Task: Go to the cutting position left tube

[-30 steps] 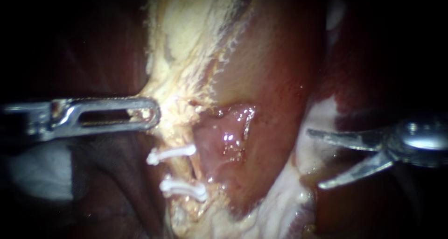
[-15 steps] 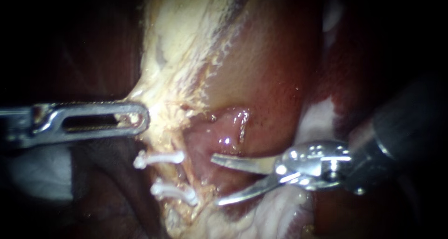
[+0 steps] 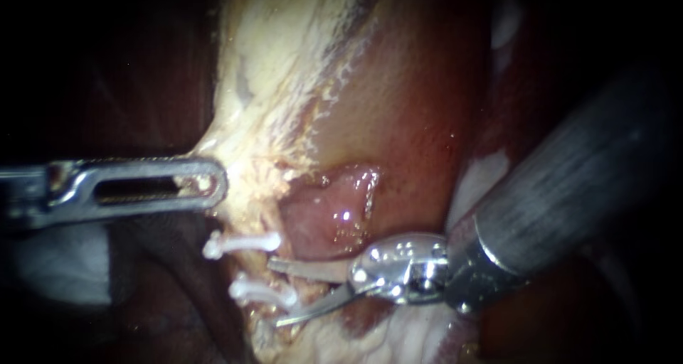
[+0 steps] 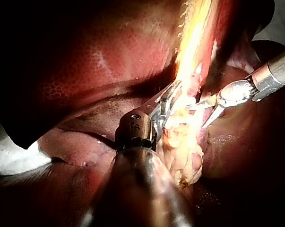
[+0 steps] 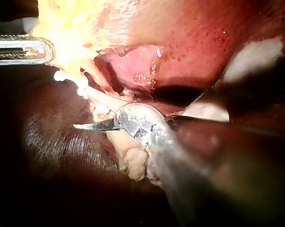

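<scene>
Nearest to the camera is the right instrument (image 3: pixel 274 293), whose thick shaft enters from the right. It ends in two thin curved blades, and a clear gap shows between them; they grip nothing. The upper blade points into the space between the two white clips. The lower blade passes under the lower clip (image 3: pixel 265 291), so this clip seems to lie inside the open blades, though I cannot judge the depth.

Just behind the blade tips runs the clipped tube (image 3: pixel 262 266), a pale strand going down from the fatty tissue, with the upper clip (image 3: pixel 242 243) across it. I take it as the task's tube, but I cannot confirm that it is the left one.

Further back, the left instrument (image 3: pixel 215 183) comes in from the left. Its slotted jaws are closed on the edge of the pale fatty tissue (image 3: pixel 270 87) and pull it sideways. Behind all lie a pink raw patch (image 3: pixel 327 215) and the dark red liver (image 3: pixel 413 108).

To do this step well, I think the blades should rise a little, so that both stand in the gap between the clips and neither touches a clip. The tube should sit deep in the blades, with the far tip visible beyond it. The left instrument should hold its pull steady. The risk is to catch the lower clip.
</scene>
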Controlling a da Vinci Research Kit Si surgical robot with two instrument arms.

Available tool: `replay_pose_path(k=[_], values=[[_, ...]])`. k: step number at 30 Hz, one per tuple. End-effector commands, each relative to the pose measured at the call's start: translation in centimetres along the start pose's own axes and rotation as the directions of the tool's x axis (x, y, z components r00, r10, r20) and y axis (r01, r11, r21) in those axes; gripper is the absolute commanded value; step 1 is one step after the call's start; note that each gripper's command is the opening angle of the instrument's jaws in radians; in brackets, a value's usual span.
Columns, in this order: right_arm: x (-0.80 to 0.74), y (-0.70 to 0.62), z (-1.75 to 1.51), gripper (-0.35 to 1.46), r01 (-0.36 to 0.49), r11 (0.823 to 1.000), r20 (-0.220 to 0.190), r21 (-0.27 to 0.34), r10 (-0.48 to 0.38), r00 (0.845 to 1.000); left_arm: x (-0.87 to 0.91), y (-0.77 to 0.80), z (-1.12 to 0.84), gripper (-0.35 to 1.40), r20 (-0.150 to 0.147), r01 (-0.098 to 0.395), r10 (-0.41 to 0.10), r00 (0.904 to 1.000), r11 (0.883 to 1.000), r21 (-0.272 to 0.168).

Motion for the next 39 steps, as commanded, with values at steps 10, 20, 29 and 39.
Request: replay_pose_path(k=[10, 20, 29, 39], values=[[-0.01, 0.05, 0.02, 1.4, -0.001, 1.0, 0.0, -0.001, 0.001, 1.0, 0.02, -0.05, -0.02, -0.35, 0.006, 0.002, -0.002, 1.0, 1.0, -0.003], [-0.02, 0.11, 0.03, 1.4, -0.001, 1.0, -0.001, -0.002, 0.001, 1.0, 0.04, -0.09, -0.03, -0.35, 0.005, 0.003, -0.003, 1.0, 1.0, -0.002], [0.06, 0.15, 0.17, 1.4, -0.002, 1.0, -0.001, 0.006, 0.002, 1.0, 0.04, -0.11, -0.03, -0.35, 0.004, 0.003, -0.003, 1.0, 1.0, 0.0], [0.07, 0.18, 0.34, 1.4, 0.021, 0.998, 0.006, 0.053, -0.021, 1.0, 0.04, -0.11, -0.02, -0.35, 0.004, 0.003, -0.003, 1.0, 1.0, 0.0]])
